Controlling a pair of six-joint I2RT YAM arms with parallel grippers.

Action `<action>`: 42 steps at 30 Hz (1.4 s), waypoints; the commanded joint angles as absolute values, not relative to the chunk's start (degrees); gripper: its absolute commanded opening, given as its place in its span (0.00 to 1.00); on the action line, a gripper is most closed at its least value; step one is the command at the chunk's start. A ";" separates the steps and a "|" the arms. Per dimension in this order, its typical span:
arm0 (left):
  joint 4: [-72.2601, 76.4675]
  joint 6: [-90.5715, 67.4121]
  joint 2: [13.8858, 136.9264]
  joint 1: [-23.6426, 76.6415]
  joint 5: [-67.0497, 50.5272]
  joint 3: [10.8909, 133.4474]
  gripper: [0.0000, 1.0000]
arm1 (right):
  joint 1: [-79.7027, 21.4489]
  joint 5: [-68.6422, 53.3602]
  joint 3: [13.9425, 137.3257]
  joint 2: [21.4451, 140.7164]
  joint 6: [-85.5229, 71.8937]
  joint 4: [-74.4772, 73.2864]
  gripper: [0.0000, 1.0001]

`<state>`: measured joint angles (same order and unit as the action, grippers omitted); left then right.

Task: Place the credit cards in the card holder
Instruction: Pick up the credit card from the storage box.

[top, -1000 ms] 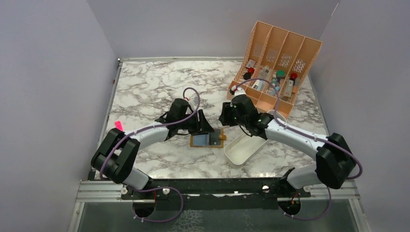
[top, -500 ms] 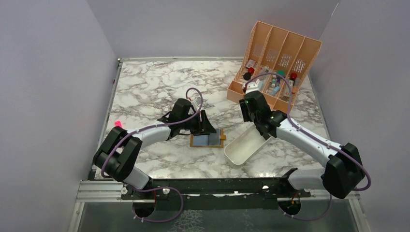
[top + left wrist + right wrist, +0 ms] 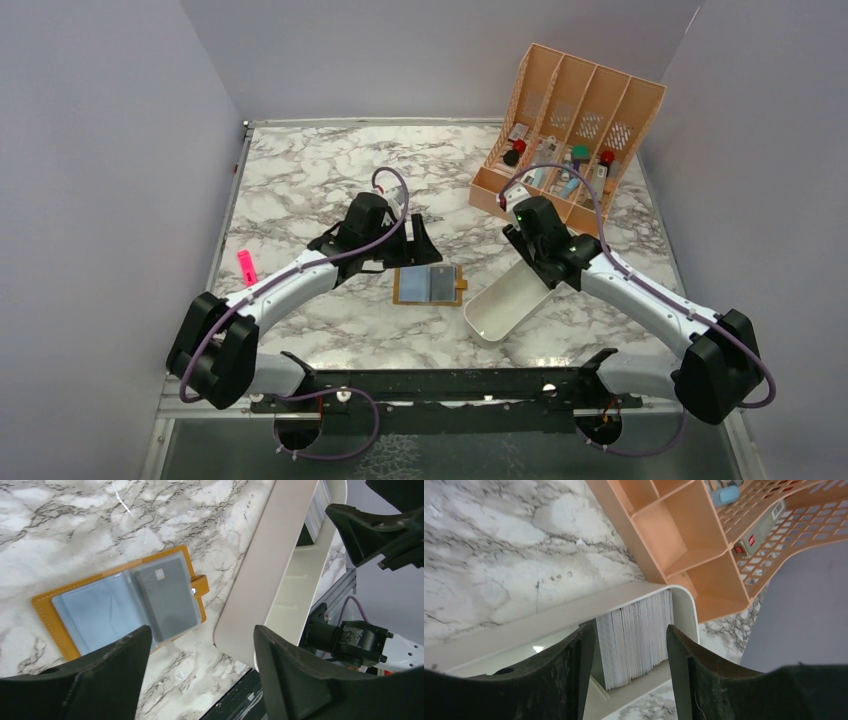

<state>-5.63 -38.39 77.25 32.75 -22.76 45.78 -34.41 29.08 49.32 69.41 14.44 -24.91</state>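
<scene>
Your left gripper (image 3: 197,645) lifted off the card holder (image 3: 430,286), fingers apart, right gripper (image 3: 629,632) open astride credit cards (image 3: 639,645) in tray (image 3: 497,312), organiser (image 3: 570,110) upper right.

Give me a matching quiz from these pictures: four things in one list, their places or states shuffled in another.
1 wallet
2 white tray
3 peach organiser
4 pink object

A holds a stack of cards
B lies open
C far right corner of the table
D near the table's left edge

Pairs: 1-B, 2-A, 3-C, 4-D
</scene>
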 commanded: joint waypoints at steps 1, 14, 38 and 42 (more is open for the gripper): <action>-13.47 -34.63 72.48 33.16 -17.60 47.15 0.83 | -32.63 29.80 47.54 71.24 17.42 -28.75 0.60; -20.82 -30.56 60.13 33.09 -7.75 45.42 0.99 | -31.55 26.88 44.51 73.44 20.02 -27.78 0.65; -21.13 -29.14 56.97 33.11 -5.24 44.17 0.99 | -31.55 34.95 43.15 79.85 19.09 -25.45 0.57; -21.13 -29.29 57.21 33.12 -5.10 44.01 0.99 | -31.55 35.18 43.95 77.26 18.76 -26.07 0.51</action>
